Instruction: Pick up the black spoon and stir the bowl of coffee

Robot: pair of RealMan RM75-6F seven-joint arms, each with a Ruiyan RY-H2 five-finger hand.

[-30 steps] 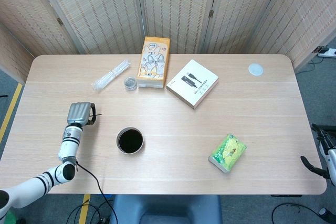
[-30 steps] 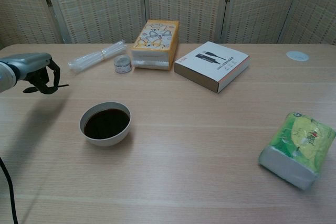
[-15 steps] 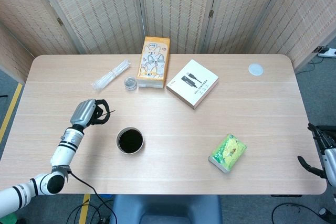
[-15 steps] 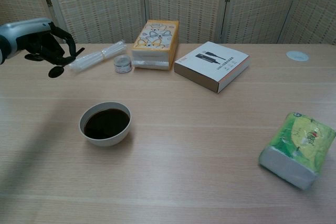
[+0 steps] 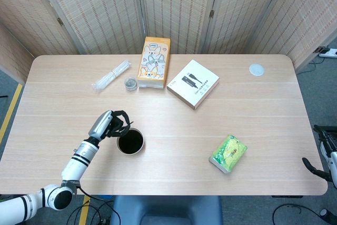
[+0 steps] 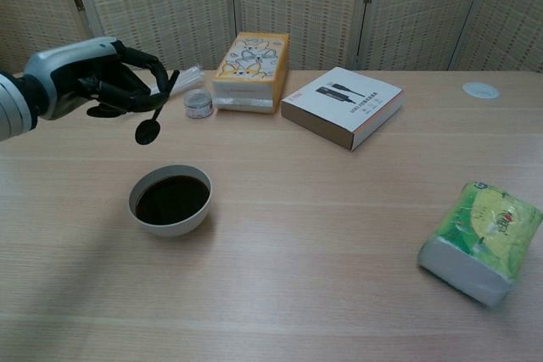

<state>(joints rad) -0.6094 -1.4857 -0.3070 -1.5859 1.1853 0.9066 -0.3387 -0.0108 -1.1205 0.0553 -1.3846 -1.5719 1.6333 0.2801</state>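
My left hand hovers just left of and above the bowl of coffee, gripping the black spoon. The spoon hangs tilted, its round end down, above the bowl's left rim and clear of the dark liquid. The white bowl stands on the table's front left part. In the head view the spoon is mostly hidden among the black fingers. Only a part of my right arm and hand shows at the right edge of the head view, off the table; a curved black finger can be made out.
Behind the bowl lie a clear plastic packet, a small jar, an orange bunny box and a white cable box. A green tissue pack sits front right. A white disc lies back right.
My left hand has carried the spoon up and to the right, from the table's left side to just above the bowl's left rim. The right hand has barely moved.
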